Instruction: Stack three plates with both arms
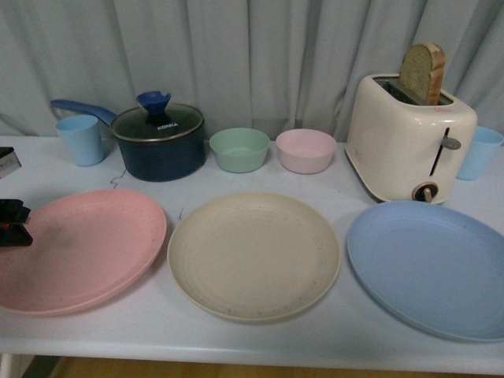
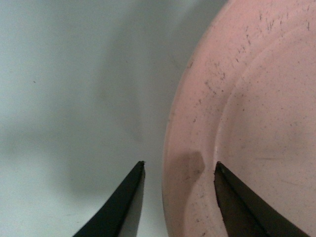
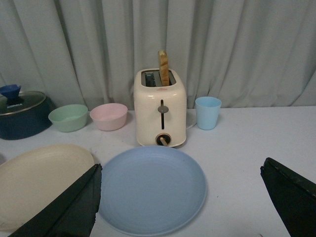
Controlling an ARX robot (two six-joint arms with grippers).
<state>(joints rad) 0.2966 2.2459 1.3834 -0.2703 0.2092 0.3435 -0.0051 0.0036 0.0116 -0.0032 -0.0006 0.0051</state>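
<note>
A white table point(image 1: 157, 335) stands in front of a grey curtain point(image 1: 260, 55). Three plates lie flat in a row on it: the pink plate point(image 1: 79, 250) on the left, the beige plate point(image 1: 253, 256) in the middle and the blue plate point(image 1: 429, 268) on the right. The left gripper point(image 2: 180, 164) has its fingers apart, one on each side of the pink plate's rim. I can't tell if they touch it. The right gripper point(image 3: 180, 169) faces the blue plate with its fingers wide apart.

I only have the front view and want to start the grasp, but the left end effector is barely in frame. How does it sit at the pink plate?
Observer: Left end effector is open, straddling the rim of the pink plate: one finger over the plate, the other over bare table.
Operator: And the right one? I see none of it.
Observer: Right end effector is open and empty, aimed at the blue plate, not touching it.
</note>
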